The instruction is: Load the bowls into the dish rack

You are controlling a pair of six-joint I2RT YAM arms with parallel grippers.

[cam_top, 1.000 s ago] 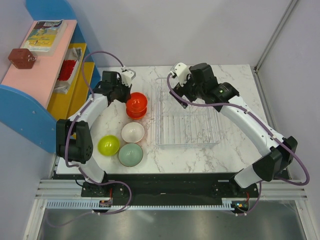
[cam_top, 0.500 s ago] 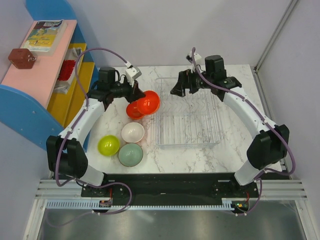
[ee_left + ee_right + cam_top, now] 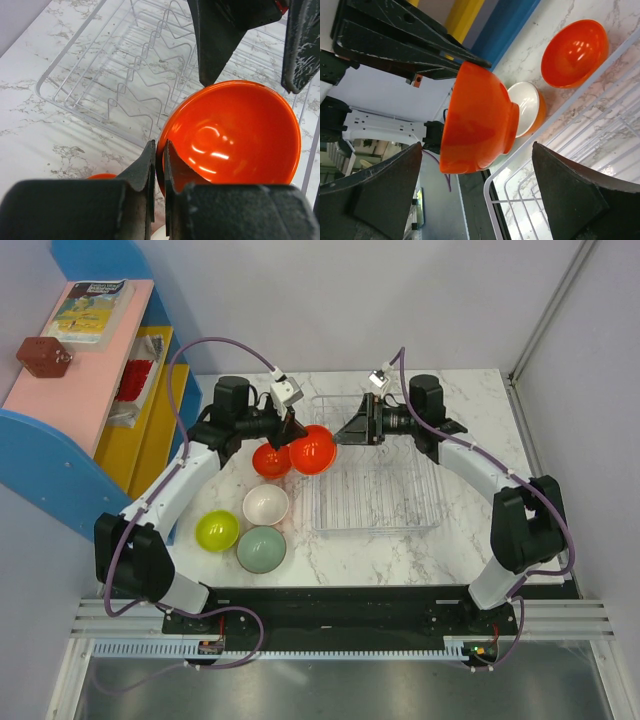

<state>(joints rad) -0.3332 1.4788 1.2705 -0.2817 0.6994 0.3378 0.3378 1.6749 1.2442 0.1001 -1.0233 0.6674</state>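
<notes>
The left claw (image 3: 159,150) is clenched on the rim of a red-orange bowl (image 3: 235,135), holding it tilted above the left wall of the dish rack (image 3: 372,529). The right claw (image 3: 349,430) gapes just beside it. This looks like a handover, so the right should straddle the far rim squarely and clamp before the left lets go.

Left gripper (image 3: 293,433) clamped, right gripper (image 3: 346,431) spread
</notes>
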